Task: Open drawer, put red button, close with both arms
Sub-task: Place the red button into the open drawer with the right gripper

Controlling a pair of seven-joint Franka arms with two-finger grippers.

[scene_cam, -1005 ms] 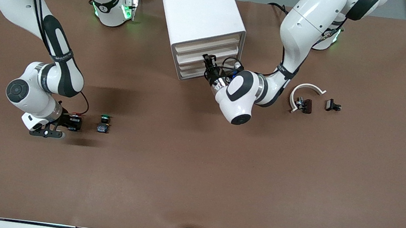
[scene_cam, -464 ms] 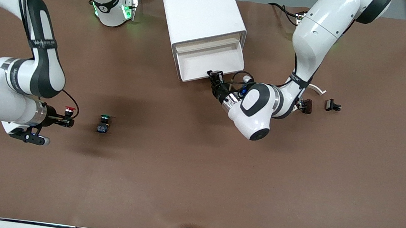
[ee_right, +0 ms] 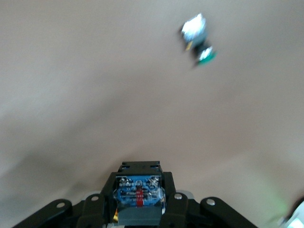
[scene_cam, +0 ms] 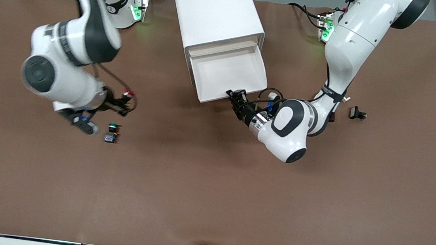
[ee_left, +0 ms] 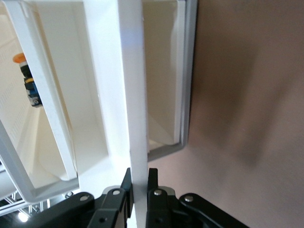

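A high camera faces me across the table, my bases along its top edge. My left wrist camera sits close against the drawer front. My right wrist camera looks down from above, sharing the green button with the high camera.

bench: matt brown covering, cloth-like, faintly creased at my base end
cabinet: smooth white plastic, dull sheen
drawer: same smooth white plastic
my arms: glossy white shells, black bands
red button: bluish plastic block in my right hand
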